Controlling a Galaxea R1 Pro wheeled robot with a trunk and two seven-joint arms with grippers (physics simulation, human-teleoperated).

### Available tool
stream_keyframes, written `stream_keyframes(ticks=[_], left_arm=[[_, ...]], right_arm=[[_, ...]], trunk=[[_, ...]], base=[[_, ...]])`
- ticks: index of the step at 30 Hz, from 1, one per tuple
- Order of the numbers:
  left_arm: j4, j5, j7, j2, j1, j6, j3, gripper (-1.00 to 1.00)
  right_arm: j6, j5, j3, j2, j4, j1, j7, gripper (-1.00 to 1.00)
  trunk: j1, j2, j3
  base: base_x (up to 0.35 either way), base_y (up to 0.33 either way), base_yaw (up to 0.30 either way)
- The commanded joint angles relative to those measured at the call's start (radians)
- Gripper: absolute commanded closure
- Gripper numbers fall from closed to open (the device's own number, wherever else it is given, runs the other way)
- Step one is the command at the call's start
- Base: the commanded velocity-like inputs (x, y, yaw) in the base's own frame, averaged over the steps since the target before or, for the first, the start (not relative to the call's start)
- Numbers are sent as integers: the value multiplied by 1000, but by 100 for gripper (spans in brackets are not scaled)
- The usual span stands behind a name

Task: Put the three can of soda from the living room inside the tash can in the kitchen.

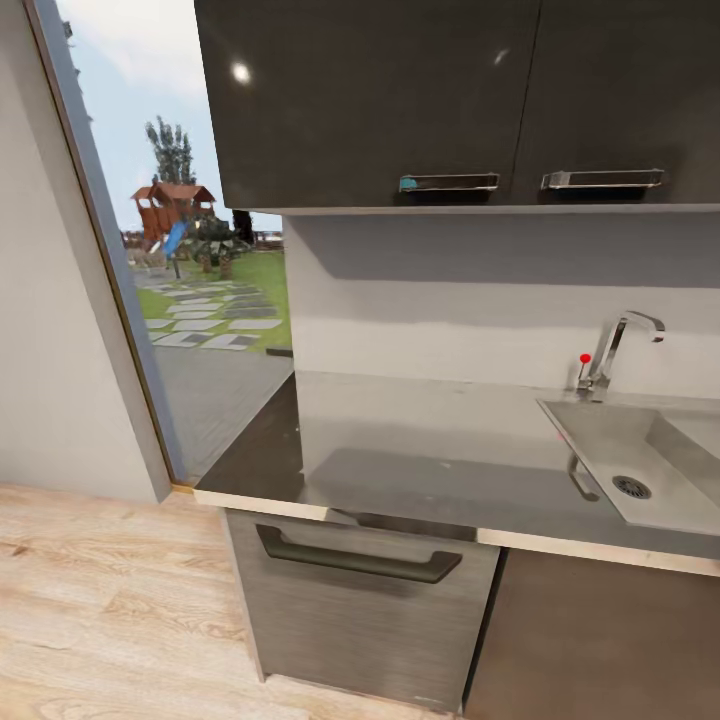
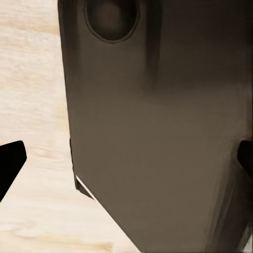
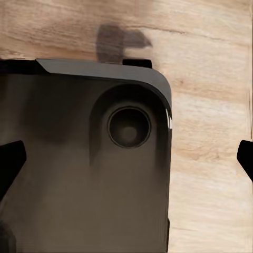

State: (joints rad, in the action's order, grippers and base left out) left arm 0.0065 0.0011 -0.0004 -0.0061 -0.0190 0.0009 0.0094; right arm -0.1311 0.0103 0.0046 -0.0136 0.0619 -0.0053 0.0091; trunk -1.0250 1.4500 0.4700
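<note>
I face the kitchen: a grey steel counter (image 1: pixel 420 450) with a sink (image 1: pixel 640 465) and a chrome tap (image 1: pixel 615 350) under dark glossy upper cabinets (image 1: pixel 450 100). The three can of soda and the tash can are out of view. My left gripper (image 2: pixel 127 161) is open, its dark fingertips (image 2: pixel 10 163) wide apart over my own dark base and the light wood floor. The right gripper (image 3: pixel 127 161) is open too, with nothing between its fingertips (image 3: pixel 10 163), above the base's rounded corner and the floor.
A lower cabinet with a long dark handle (image 1: pixel 355 560) sits under the counter's front edge. A tall window (image 1: pixel 190 280) at the left looks onto a garden with a playhouse. Light wood floor (image 1: pixel 100 610) lies at the lower left beside a grey wall (image 1: pixel 50 300).
</note>
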Motion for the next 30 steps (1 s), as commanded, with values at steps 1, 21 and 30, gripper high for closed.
stream_keyframes(ticks=[1, 21, 30], left_arm=[[0, -2, 0, -4, 0, 0, -2, -100], [-634, -4, -2, 4, -7, -361, -9, -100], [-1177, 2, -8, 12, -146, -398, -4, -100]], right_arm=[[-4, 0, -1, -1, 2, 0, 0, -100], [-60, 1, 0, -15, 537, 7, 43, -100], [-58, 5, -1, -18, 1093, 113, 105, -100]], trunk=[[0, 0, 0], [0, 0, 0], [0, 0, 0]], base=[[0, 0, 0], [0, 0, 0], [0, 0, 0]])
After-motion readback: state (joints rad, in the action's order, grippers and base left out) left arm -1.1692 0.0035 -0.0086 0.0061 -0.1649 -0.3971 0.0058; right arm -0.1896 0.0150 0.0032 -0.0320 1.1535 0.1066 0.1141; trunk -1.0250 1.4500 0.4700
